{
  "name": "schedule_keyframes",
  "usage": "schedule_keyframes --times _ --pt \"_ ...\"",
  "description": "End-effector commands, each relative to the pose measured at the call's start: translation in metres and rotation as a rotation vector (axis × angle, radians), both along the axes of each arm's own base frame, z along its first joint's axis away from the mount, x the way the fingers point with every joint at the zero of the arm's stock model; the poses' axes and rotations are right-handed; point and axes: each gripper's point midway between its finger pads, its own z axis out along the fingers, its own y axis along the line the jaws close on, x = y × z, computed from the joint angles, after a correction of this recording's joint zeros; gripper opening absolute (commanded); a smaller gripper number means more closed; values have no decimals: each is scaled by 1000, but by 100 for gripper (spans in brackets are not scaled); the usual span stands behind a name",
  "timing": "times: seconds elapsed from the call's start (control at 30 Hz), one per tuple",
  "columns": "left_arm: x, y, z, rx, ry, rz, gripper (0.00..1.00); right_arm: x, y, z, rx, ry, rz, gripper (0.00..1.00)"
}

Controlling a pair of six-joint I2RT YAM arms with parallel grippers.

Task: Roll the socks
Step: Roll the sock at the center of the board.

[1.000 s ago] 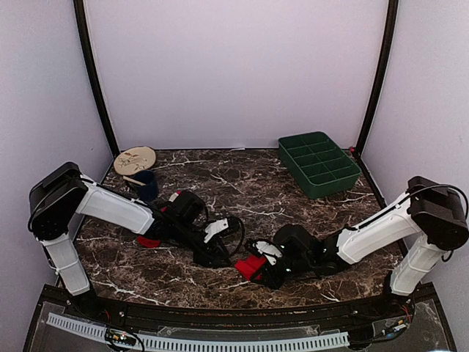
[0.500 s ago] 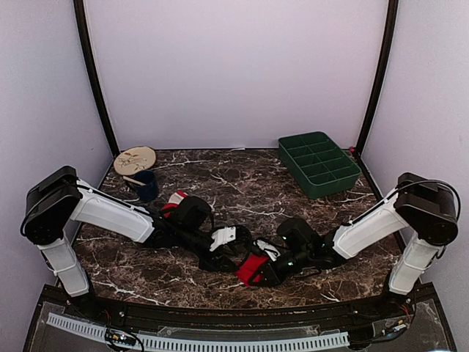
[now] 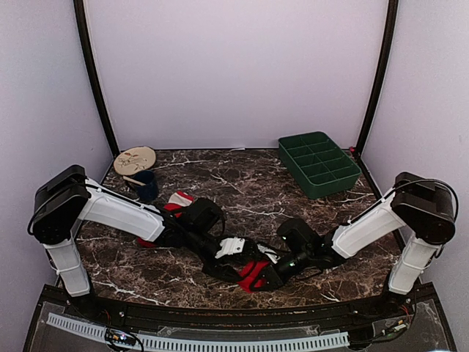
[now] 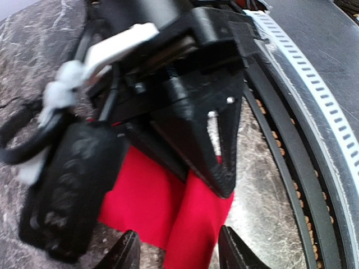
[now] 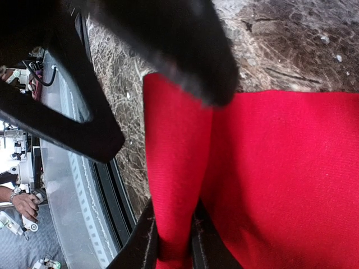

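Observation:
A plain red sock (image 3: 253, 276) lies folded near the table's front middle. My right gripper (image 3: 268, 276) is shut on a raised fold of it; in the right wrist view the fold (image 5: 174, 168) is pinched between my fingers at the gripper (image 5: 173, 238). My left gripper (image 3: 245, 258) is open just beside it. In the left wrist view the sock (image 4: 168, 207) sits before my spread left gripper (image 4: 179, 255), under the right gripper's black finger (image 4: 210, 145). The second sock, with a white-and-pink cuff (image 3: 176, 199), lies partly hidden under my left arm.
A green compartment tray (image 3: 319, 163) stands at the back right. A dark blue cup (image 3: 146, 185) and a round wooden disc (image 3: 135, 159) sit at the back left. The front table edge with a white ribbed strip (image 3: 220, 342) is close to both grippers.
My left gripper has moved right and forward up to the red sock and the right gripper. The right gripper has shifted slightly toward the front with the sock in it.

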Motion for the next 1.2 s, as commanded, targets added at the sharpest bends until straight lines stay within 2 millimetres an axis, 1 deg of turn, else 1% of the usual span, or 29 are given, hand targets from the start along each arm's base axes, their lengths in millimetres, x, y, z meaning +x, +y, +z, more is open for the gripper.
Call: schedule_keyframes --times 0.0,0.1,0.33,0.47,0.6,0.77,0.9,1.0,1.17 --pt "-23 0 -2 29 34 -126 50 -14 -36 -37 -179 88 -23 14" --pt "-29 0 -6 46 38 -154 50 -14 -37 -36 -179 91 -25 14" --pt "-30 0 -19 72 19 -156 50 -13 -35 -34 -176 93 -18 14" --pt "-24 -1 -27 90 -22 -134 50 -14 -33 -33 -172 97 -9 14" --pt "-17 -4 -30 94 -57 -105 50 -14 -32 -32 -169 100 -1 14" --pt "-7 -8 -30 85 -102 -75 50 -15 -31 -32 -172 104 9 14" --pt "-5 -10 -29 80 -114 -68 50 -15 -31 -32 -173 103 17 14" --pt "-9 -8 -31 83 -97 -91 49 -15 -31 -32 -176 104 21 14" --pt "-20 -7 -33 88 -46 -137 42 -15 -29 -31 -175 99 28 14"
